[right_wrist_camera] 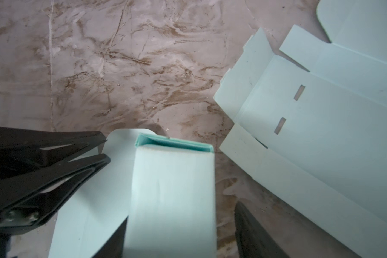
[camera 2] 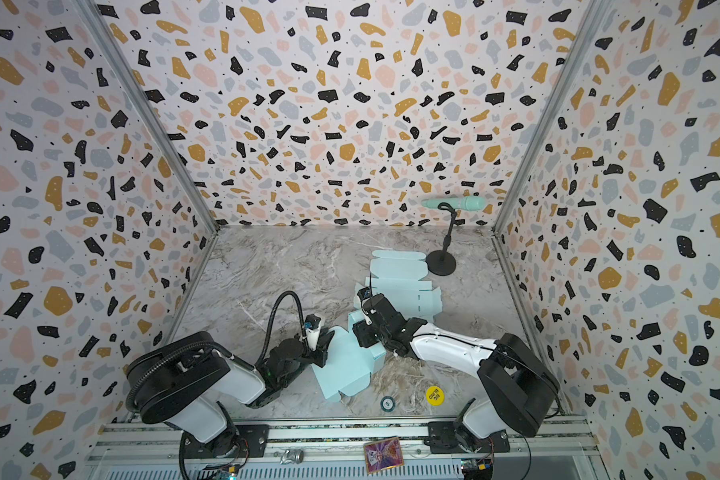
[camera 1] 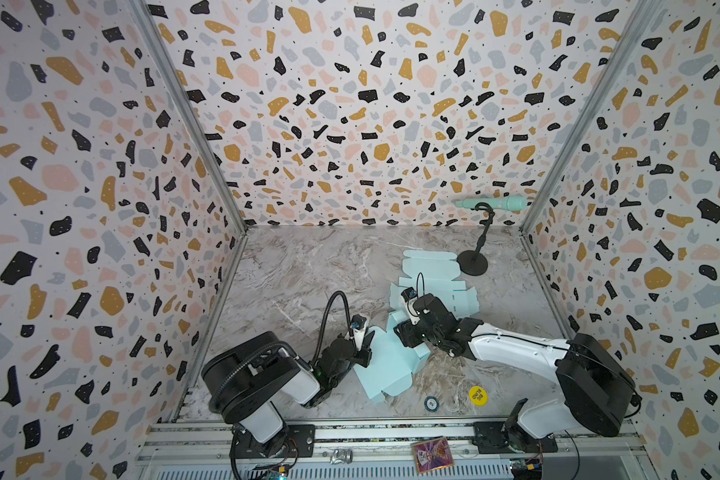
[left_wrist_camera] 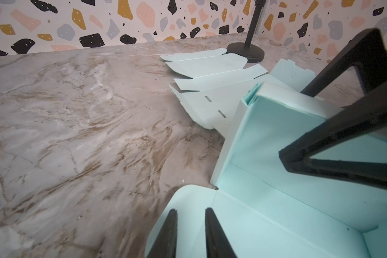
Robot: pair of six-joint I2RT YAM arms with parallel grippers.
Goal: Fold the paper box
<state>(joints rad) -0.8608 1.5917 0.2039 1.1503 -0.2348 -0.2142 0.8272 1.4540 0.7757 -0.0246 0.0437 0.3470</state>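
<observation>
- Half-folded pale mint paper box (camera 1: 385, 365) sits lower centre in both top views, on the marbled tabletop (camera 1: 308, 274).
- Our left gripper (right_wrist_camera: 103, 149) is slightly open over the box's rounded flap, holding nothing.
- Our right gripper (right_wrist_camera: 181, 230) straddles the doubled side wall, jaws apart, not gripping.
- Flat mint cardboard blanks (camera 1: 433, 278) lie just behind, spare.

Matt mint paper box (camera 1: 385, 365), matt black plastic jaws, smooth veined marble-look tabletop (camera 1: 308, 274).

Paper box (camera 1: 385, 365) lies before the flat blanks (camera 1: 433, 286).
</observation>
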